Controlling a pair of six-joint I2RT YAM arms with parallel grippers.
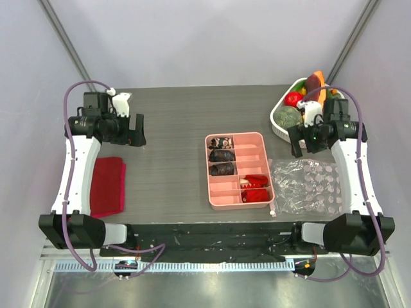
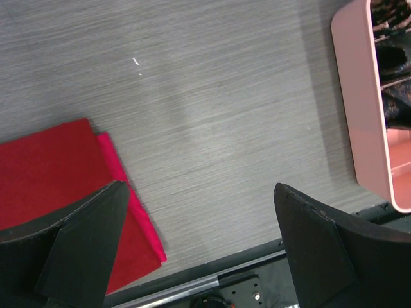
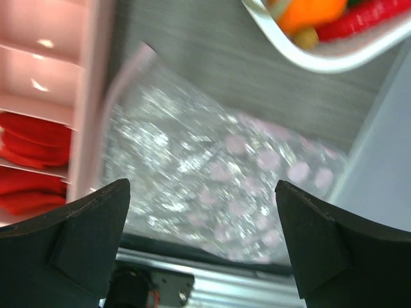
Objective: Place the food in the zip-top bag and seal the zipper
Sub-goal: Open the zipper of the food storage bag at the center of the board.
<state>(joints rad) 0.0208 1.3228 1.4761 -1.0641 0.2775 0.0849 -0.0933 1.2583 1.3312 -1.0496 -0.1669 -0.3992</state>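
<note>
Beside the pink tray [image 1: 235, 135], the crinkled zip-top bag [image 1: 306, 186]

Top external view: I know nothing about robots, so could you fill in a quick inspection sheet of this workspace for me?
Surface: dark grey wood-grain table; no spills seen.
Job's things: toy food piled in a white bowl, far right; zip-top bag lying flat, near right.
Clutter: pink compartment tray at centre, beside the bag; folded red cloth, near left.
Grippers: left gripper open, above the table by the cloth; right gripper open, above the bag; both empty.
Cables: purple cable looped along each arm, clear of the items.
Surroundings: pale walls, metal frame posts.
</note>
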